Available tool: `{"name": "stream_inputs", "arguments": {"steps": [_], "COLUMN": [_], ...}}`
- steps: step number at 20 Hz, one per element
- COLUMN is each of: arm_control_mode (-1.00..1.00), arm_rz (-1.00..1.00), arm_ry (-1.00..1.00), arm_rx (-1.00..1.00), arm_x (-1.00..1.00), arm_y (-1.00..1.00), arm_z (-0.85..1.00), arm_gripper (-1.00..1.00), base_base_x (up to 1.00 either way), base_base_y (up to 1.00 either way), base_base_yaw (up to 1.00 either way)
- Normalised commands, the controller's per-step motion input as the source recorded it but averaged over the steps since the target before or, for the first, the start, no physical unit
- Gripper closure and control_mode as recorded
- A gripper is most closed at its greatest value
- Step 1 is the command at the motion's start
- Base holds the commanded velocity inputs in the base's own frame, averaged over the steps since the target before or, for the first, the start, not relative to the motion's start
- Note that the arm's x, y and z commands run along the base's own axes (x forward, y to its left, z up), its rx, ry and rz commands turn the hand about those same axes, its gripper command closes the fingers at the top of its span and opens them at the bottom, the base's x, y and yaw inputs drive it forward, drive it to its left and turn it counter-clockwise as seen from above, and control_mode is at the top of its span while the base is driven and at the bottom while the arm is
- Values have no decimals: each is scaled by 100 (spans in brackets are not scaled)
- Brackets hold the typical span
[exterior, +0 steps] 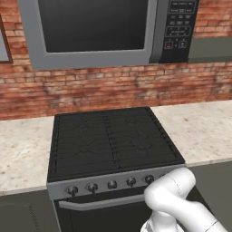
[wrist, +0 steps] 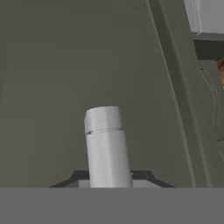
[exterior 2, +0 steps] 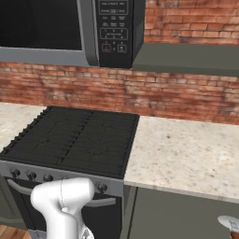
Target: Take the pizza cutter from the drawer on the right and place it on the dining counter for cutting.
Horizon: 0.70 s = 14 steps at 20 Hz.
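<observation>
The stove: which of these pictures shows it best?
The left base view: the stove sits near the middle, with the whole cooktop, all its knobs and the silver oven handle showing. The right base view shows it off to the left, its front partly behind the white arm.

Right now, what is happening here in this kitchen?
The white robot arm reaches down in front of the black stove. Its gripper is shut on a silver handle against the dark grey drawer front. Whether the drawer is already pulled out, I cannot tell.
</observation>
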Motion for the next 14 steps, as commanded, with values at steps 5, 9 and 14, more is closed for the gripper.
{"name": "stream_inputs", "arguments": {"steps": [5,9,14], "arm_control_mode": [-100,-100,-100], "arm_rz": [0,0,0], "arm_ry": [0,0,0], "arm_rx": [0,0,0], "arm_x": [0,0,-25], "arm_y": [0,0,-16], "arm_z": [0,0,0], "arm_gripper": [100,-100,-100], "base_base_x": [0,0,0], "base_base_y": [0,0,0], "base_base_yaw": [0,0,0]}}
